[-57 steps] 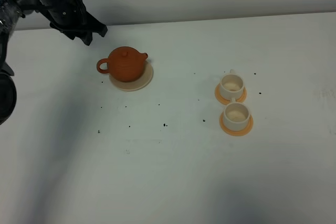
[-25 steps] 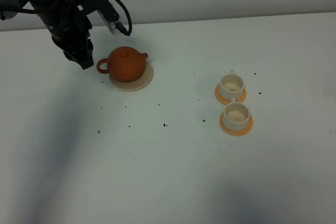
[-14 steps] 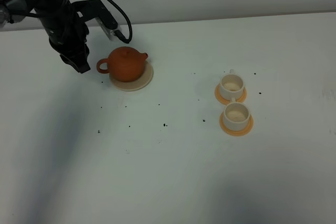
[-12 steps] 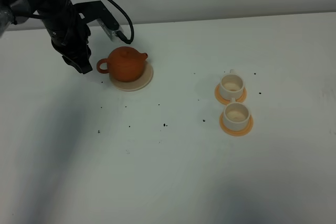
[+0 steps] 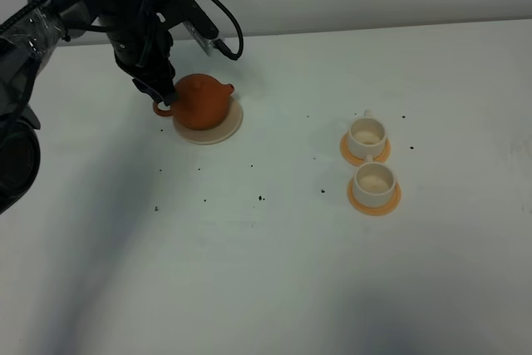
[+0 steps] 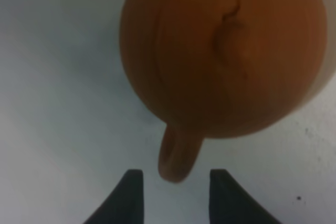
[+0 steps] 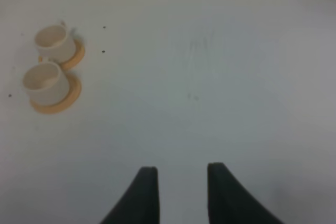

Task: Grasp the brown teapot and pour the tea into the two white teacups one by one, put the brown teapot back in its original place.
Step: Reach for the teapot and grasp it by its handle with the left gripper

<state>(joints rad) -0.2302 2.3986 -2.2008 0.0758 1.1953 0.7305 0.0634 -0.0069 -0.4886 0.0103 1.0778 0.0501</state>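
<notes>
1. The brown teapot point(image 5: 202, 101) is seen upright on the cream saucer point(image 5: 226, 129), toward the left rear of the white bench point(image 5: 274, 280). Its lid is on. The loop handle point(image 6: 178, 156) is turned to the left of the high view and the short spout to the right.
2. The left tool point(image 5: 164, 99) is held low at that handle. In the left wrist view its two dark fingers point(image 6: 128, 198) are seen set moderately apart, with the end of the handle just between their tips. A strip of bench is visible on either side of the handle, so nothing is gripped.
3. The two white teacups are placed on the right half of the bench, well apart from the teapot. The rear teacup point(image 5: 366, 134) and the front teacup point(image 5: 374, 179) stand just beside each other, each on one of the orange coasters point(image 5: 374, 207). Their insides are seen as pale; whether anything is in them cannot be told.
4. The right tool point(image 7: 178, 174) is shown only in the right wrist view. Its fingers are parted with nothing between them, over bare bench, and the teacups lie well off to one side.
5. Small dark specks point(image 5: 261, 198) are scattered over the bench between the teapot and the teacups.
</notes>
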